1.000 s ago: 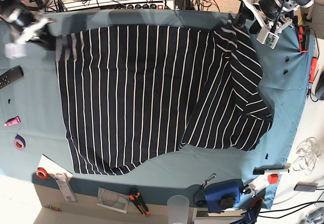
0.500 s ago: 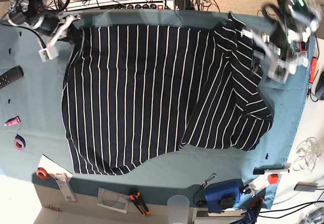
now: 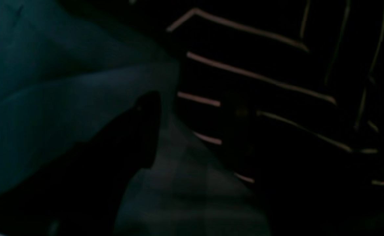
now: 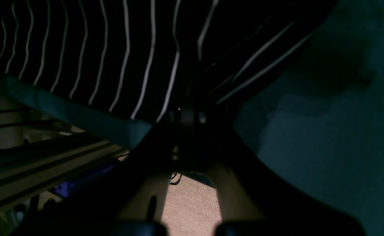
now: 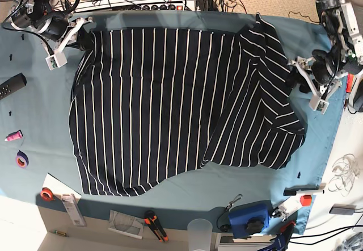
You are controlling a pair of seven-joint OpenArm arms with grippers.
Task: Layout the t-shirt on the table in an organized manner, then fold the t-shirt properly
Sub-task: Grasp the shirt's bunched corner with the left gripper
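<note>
One t-shirt (image 5: 170, 103), apparently two tape rolls (image 5: 22, 159).

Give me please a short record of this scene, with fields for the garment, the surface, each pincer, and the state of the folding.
garment: t-shirt, dark with thin white stripes, spread over most of the table, one side doubled over near the left arm
surface: table, covered in teal cloth
right pincer: shut on the t-shirt, at its far corner
left pincer: at the t-shirt's bunched edge; grip on the fabric not clear
folding: not yet begun; layout unfinished
clutter: tape rolls, tools and a cup along the near edge
</note>
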